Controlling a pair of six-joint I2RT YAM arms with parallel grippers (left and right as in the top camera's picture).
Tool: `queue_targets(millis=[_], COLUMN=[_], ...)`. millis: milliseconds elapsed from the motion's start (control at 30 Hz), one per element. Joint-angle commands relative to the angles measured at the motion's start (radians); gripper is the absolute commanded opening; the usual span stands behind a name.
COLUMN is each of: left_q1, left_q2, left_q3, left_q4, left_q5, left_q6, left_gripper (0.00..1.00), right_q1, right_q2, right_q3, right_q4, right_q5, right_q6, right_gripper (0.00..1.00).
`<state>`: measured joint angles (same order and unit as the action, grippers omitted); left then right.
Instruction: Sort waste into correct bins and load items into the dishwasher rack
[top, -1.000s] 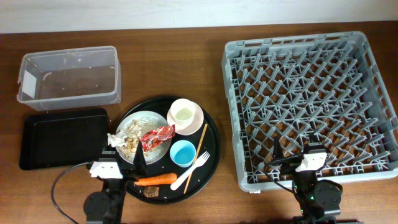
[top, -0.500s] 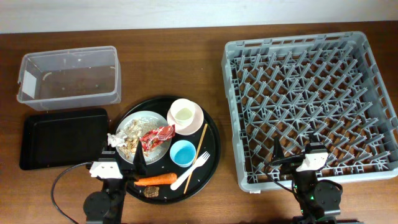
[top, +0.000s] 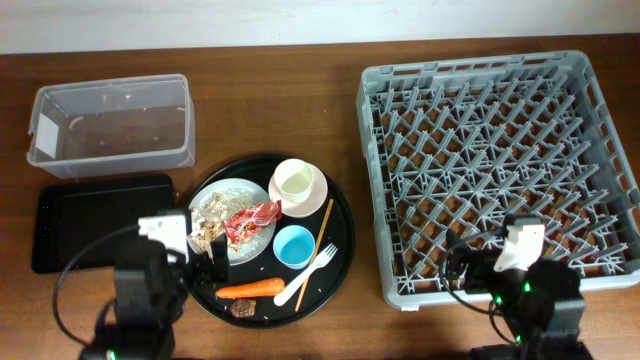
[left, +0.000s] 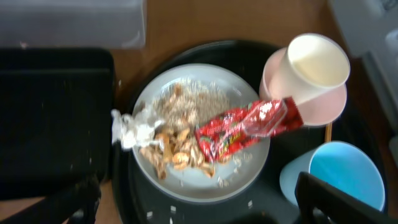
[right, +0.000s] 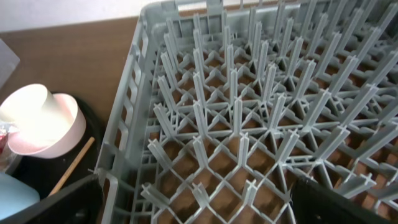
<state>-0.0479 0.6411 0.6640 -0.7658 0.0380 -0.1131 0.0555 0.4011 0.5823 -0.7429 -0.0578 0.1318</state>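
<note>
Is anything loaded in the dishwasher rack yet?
Empty. The dishwasher rack shows only its own bare pegs and lattice floor in the overhead and right wrist views.

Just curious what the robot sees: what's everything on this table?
dishwasher rack: 1, grey, table's right
tub: 1, clear, far left
flat tray: 1, black, beside the tub
round tray: 1, black, table's middle
plate: 1, white, on round tray
bowl: 1, pink, on round tray
cup: 1, white, in the bowl
small cup: 1, light blue, on round tray
fork: 1, white, on round tray
chopstick: 1, wooden, on round tray
wrapper: 1, red, on plate
tissue: 1, white, plate's left edge
rice and crumbs: one heap, pale, on plate
carrot: 1, orange, on round tray
chunk: 1, brown, beside carrot
table: 1, brown wood, under everything
left gripper: 1, black, open over plate
right gripper: 1, black, open over rack
</note>
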Motion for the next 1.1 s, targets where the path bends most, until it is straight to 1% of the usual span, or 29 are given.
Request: queue_targets(millis=[0,67,100,233,300,400,467,533,567,600,633,667,700,733,800,900,933,967,1000,1067], left_q1=[0.005,0.005,0.005,0.007,0.035,0.074,0.077,0.077,0.077,0.077,0.077,0.077,0.077,0.077,0.077,0.077,0.077,0.077,0.077,0.077], left_q2=[0.226,0.375,0.41,0.563,0.663,0.768,0.829,0.871,0.892,0.914,0.925,0.94,0.944,0.943,0.943,0.943,0.942,0.942,0.941,0.938], left_q3=[0.193,0.29,0.294,0.293,0.293,0.293,0.293,0.293,0.293,0.293,0.293,0.293,0.293,0.293,0.293,0.293,0.293,0.294,0.294,0.31], left_q4=[-0.103,-0.158,-0.156,-0.139,-0.131,-0.08,-0.027,0.007,0.009,0.008,0.008,0.01,0.01,0.016,0.03,0.032,0.032,0.032,0.032,0.026], left_q5=[0.007,0.008,0.008,-0.005,-0.008,-0.012,-0.019,-0.019,-0.019,-0.019,-0.019,-0.019,-0.019,-0.02,-0.019,-0.02,-0.02,-0.02,-0.02,-0.02], left_q6=[-0.004,0.025,0.025,0.023,-0.052,-0.084,-0.084,-0.084,-0.084,-0.084,-0.084,-0.084,-0.084,-0.084,-0.084,-0.081,-0.079,-0.079,-0.079,-0.079], left_gripper=[0.99,0.99,0.99,0.99,0.99,0.99,0.93,0.72,0.66,0.64,0.63,0.52,0.5,0.49,0.37,0.29,0.18,0.09,0.07,0.05], right_q1=[-0.004,-0.004,-0.004,-0.005,-0.005,-0.005,-0.005,-0.005,-0.005,-0.005,-0.005,-0.005,-0.005,-0.005,-0.005,-0.005,-0.005,-0.005,-0.005,-0.005], right_q2=[0.196,0.323,0.356,0.443,0.476,0.506,0.526,0.54,0.548,0.55,0.55,0.55,0.55,0.55,0.55,0.55,0.55,0.55,0.55,0.55], right_q3=[0.179,0.29,0.318,0.341,0.341,0.341,0.341,0.341,0.341,0.34,0.34,0.34,0.34,0.34,0.34,0.34,0.34,0.34,0.34,0.34], right_q4=[-0.131,-0.21,-0.228,-0.262,-0.278,-0.279,-0.283,-0.282,-0.283,-0.283,-0.283,-0.282,-0.282,-0.282,-0.282,-0.282,-0.282,-0.282,-0.281,-0.281], right_q5=[-0.014,-0.059,-0.056,0.024,0.051,0.052,0.051,0.052,0.051,0.051,0.051,0.051,0.052,0.052,0.051,0.052,0.052,0.052,0.052,0.052], right_q6=[0.008,0.006,0.004,0.004,0.005,0.005,0.005,0.005,0.005,0.005,0.005,0.005,0.005,0.005,0.005,0.005,0.005,0.004,0.004,0.004], right_gripper=[0.99,0.99,0.99,0.99,0.99,0.99,0.99,0.99,0.98,0.99,0.99,0.99,0.99,0.99,0.99,0.99,0.99,0.99,0.99,0.99])
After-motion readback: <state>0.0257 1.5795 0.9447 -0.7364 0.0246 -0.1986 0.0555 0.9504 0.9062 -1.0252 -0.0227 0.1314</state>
